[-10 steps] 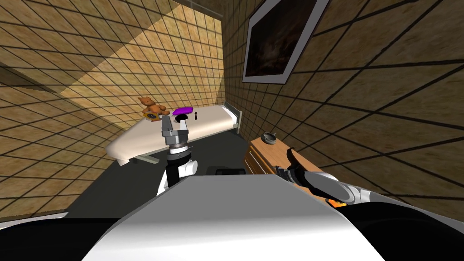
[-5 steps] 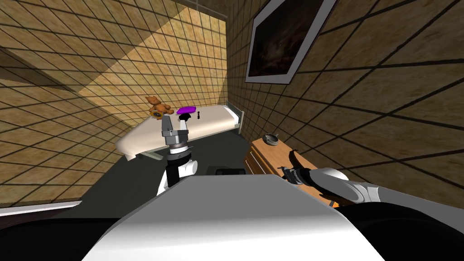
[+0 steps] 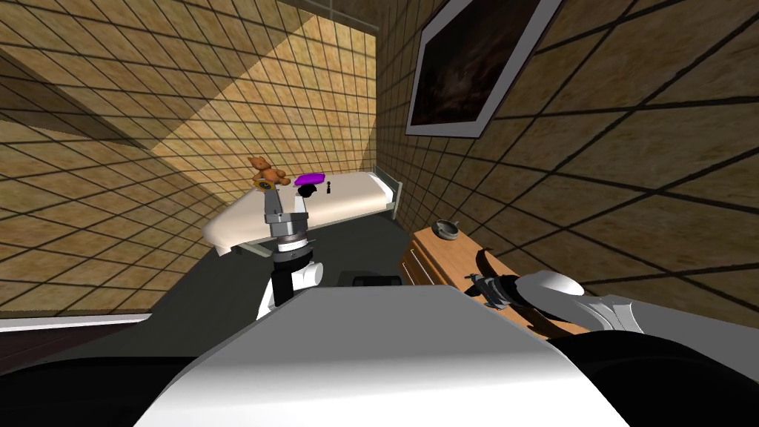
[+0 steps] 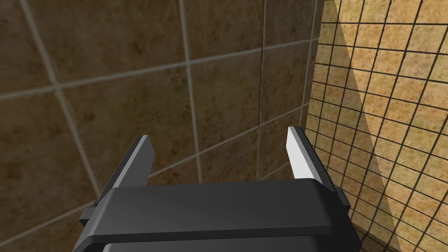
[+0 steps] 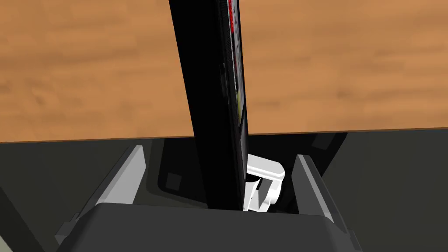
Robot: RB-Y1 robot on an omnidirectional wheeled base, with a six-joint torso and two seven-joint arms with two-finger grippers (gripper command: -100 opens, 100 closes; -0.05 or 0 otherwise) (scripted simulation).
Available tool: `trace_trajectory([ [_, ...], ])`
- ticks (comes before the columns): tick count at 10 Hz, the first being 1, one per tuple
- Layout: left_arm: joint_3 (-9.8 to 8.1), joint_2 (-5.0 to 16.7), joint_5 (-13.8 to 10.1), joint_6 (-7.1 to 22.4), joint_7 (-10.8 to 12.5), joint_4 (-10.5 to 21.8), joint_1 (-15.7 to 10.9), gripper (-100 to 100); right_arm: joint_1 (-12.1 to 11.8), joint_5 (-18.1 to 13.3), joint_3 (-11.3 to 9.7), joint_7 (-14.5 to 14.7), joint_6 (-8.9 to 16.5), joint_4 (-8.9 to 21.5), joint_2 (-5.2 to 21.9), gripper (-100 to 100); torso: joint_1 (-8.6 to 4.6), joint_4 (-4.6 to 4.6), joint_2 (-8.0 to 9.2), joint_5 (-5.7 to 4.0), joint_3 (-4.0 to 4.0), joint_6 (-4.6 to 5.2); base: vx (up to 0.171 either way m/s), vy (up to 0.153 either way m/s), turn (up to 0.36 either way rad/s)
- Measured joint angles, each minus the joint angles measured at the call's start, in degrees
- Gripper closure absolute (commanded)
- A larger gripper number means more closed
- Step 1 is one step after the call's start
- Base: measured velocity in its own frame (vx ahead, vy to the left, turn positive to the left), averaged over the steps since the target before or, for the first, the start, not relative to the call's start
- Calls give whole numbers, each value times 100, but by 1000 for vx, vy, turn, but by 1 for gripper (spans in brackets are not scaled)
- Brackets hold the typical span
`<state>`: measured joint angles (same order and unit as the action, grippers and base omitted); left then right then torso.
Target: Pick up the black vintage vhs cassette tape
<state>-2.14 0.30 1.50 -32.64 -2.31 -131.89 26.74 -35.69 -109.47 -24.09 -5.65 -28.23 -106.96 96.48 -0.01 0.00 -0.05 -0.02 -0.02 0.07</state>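
Currently at the wooden dresser (image 3: 433,256) by the right-hand wall. Right gripper (image 5: 219,153) hangs over the dresser's front edge, fingers spread wide. The black cassette (image 5: 210,87) stands edge-on in the gap between them. It is thin and upright, and its label face, with red and yellow print, is turned toward one finger. Neither finger presses it; space shows on both sides. The wood top lies behind its upper part and the dark floor (image 5: 385,175) behind its lower part. Cannot tell what, if anything, it rests on.

Left gripper (image 4: 219,133) is raised in front of me, fingers up and wide apart, nothing between them.

Far end of the dresser: a small grey round dish (image 3: 445,228). Beyond it is a cream bed (image 3: 348,199), with a brown teddy bear (image 3: 267,172) and a purple item (image 3: 310,179) on it, near each other.
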Motion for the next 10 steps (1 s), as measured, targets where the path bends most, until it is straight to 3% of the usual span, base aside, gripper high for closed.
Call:
trace_trajectory([
  [2,0,0,0,0,0,0,0,0,-2,-324,-90,-7,-6,101,226,-100,-2,0,0,-1,0,1,-7,-14,79],
  [4,0,0,0,0,0,0,0,0,41,-439,-137,90,-39,173,418,-100,-1,0,0,-1,0,2,-3,-8,18],
  [5,0,0,0,0,0,0,0,0,41,-452,-139,85,-43,173,426,0,1,0,0,-1,0,3,0,0,0],
  [6,0,0,0,0,0,0,0,0,41,-450,-138,86,-43,173,425,-100,3,0,0,-1,0,2,-43,-6,247],
  [10,0,0,0,0,0,0,-1,0,108,-439,-190,157,-118,603,-48,-100,2,7,28,-2,16,1,-79,-1,198],
])
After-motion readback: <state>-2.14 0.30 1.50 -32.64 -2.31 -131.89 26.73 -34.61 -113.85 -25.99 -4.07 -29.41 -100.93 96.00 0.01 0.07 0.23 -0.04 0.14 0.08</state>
